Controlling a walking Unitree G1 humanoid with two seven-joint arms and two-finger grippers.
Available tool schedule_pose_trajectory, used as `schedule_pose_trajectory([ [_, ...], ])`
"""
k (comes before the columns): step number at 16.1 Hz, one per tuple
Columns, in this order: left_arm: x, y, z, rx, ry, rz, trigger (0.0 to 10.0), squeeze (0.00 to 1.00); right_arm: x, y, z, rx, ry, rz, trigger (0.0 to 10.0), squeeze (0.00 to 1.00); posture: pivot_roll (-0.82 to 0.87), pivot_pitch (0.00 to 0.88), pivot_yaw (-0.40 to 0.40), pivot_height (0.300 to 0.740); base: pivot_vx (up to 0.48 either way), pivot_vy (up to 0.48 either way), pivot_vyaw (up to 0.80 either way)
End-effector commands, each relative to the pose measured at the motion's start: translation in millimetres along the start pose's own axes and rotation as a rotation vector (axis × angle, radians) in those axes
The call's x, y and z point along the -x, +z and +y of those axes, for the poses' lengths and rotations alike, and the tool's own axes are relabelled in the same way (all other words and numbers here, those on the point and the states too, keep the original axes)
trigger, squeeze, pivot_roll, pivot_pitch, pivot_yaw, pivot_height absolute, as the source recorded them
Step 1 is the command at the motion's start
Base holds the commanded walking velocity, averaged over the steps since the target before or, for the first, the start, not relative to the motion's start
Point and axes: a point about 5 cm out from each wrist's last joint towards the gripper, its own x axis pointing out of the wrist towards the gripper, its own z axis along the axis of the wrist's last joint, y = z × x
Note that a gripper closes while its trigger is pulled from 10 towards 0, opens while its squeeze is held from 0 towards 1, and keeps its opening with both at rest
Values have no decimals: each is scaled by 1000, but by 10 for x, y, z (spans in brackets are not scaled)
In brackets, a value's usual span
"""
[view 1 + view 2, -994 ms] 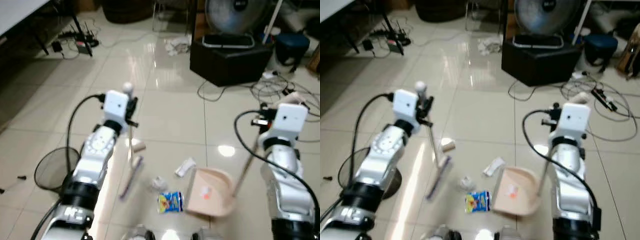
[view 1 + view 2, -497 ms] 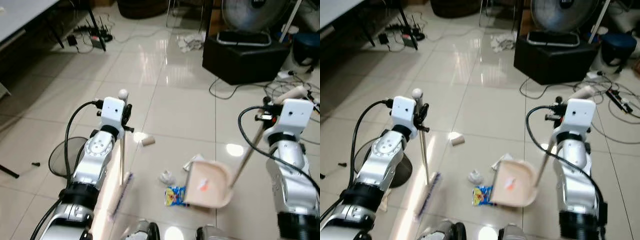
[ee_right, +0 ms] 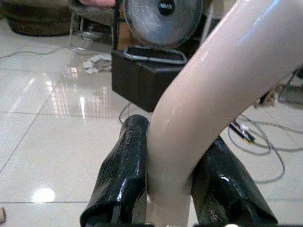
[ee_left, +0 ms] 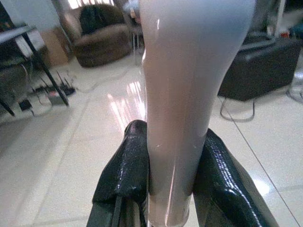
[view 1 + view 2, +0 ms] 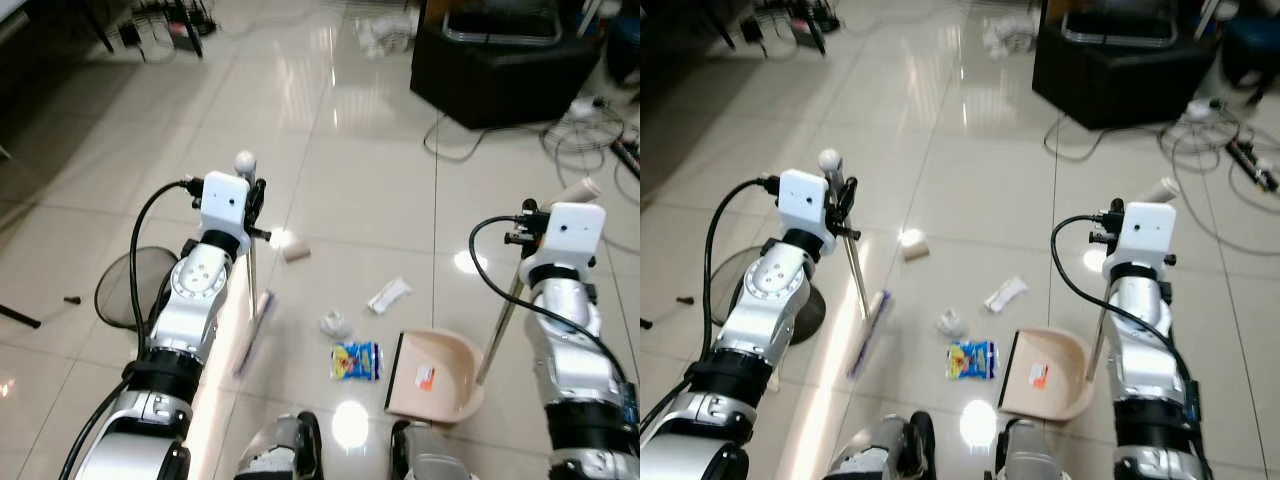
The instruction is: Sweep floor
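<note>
The left gripper [image 4: 171, 177] has its two black fingers [image 4: 124, 170] clamped against a pale broom handle [image 4: 182, 94] that rises between them. Behind lie a glossy tiled floor [image 4: 71, 156], a brown armchair [image 4: 102, 40] and a black box [image 4: 262, 66].

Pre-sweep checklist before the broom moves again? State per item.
1. Left claw shut on broom handle: ok.
2. Right claw shut on dustpan handle: ok.
3. Dustpan on the floor, mouth facing the litter: ok.
4. Broom head at floor level, left of the litter: ok; floor contact cannot tell.
5. Litter still outside the pan: blue wrapper, crumpled paper, white wrapper, paper roll: not ok.
6. Cables away from the sweep path: ok.
</note>
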Motion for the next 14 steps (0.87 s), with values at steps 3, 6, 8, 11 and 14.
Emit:
schedule_pose_trajectory([
  [3, 68, -82, -39, 10, -19, -24, 10000, 0, -54, 121, 104, 44, 26, -126, 10000, 0, 108, 329, 137, 740, 0, 0, 0],
  [6, -16, -76, -199, 67, -66, -41, 10000, 0, -30, 128, 340, 91, 122, -189, 10000, 0, 116, 366, 142, 740, 0, 0, 0],
  [8, -32, -80, -212, 57, -62, -35, 10000, 0, 17, 92, 423, 98, 153, -191, 10000, 0, 116, 367, 142, 740, 0, 0, 0],
  [11, -78, -124, -192, 40, -20, -13, 10000, 0, 137, -32, 684, 100, 229, -188, 10000, 0, 121, 360, 145, 740, 0, 0, 0],
  [14, -139, -109, -179, 82, 38, 1, 10000, 0, 172, -2, 843, 36, 241, -188, 10000, 0, 107, 363, 138, 740, 0, 0, 0],
])
